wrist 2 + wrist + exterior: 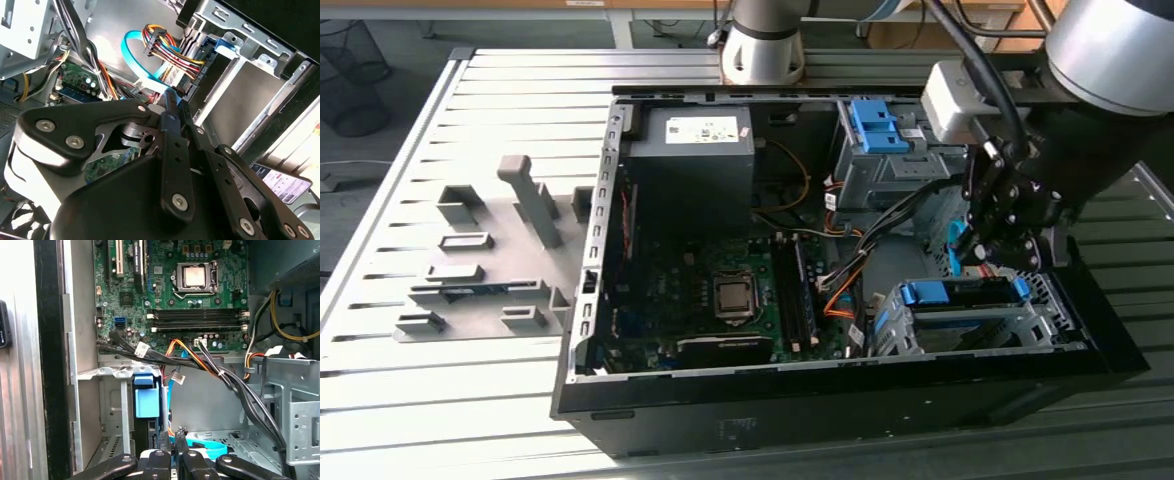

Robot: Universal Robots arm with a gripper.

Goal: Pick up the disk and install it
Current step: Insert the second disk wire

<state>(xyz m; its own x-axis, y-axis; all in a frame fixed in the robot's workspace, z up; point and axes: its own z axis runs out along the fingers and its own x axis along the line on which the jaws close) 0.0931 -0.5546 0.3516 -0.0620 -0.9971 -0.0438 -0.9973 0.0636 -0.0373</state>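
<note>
The disk's blue plastic carrier lies in the metal drive cage at the front corner of the open computer case, on the exterior view's right. In the first wrist view the carrier's blue tab sticks out of that cage's slot. My gripper hangs just above the cage, next to the case's inner wall. Its two dark fingers are nearly shut, with something thin between them, in both wrist views. A light blue data cable curls right beside the fingertips.
A second blue carrier sits in the rear cage. Black and orange cable bundles cross between the motherboard and the cages. The power supply fills the back of the case. Grey fixtures stand on the slatted table at the exterior view's left.
</note>
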